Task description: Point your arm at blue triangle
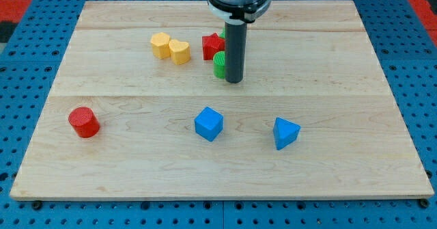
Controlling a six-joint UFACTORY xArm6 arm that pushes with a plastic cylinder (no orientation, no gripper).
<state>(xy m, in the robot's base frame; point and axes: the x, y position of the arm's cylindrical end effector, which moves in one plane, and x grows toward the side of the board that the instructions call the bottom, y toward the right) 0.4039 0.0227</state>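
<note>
You see the wooden desk (pixel 341 65) lying on a blue perforated base (pixel 423 85). There is no claw on this arm to spread or press together; it ends in a dark rod, and my tip (pixel 234 81) rests on the desk a little above the middle of the board. Just beside my tip, on the view's left, sits a green cylinder (pixel 219 65), partly hidden by the rod. A red star-like block (pixel 212 46) stands right above the green one. Further to the view's left you find a yellow hexagon-like block (pixel 160 44) touching a yellow heart-shaped block (pixel 179 52).

The blue triangle (pixel 286 132) lies toward the view's bottom right, well apart from my tip. A blue cube (pixel 208 124) sits to the triangle's left, below my tip and clear of it. A red cylinder (pixel 84 122) stands alone near the view's left edge of the desk.
</note>
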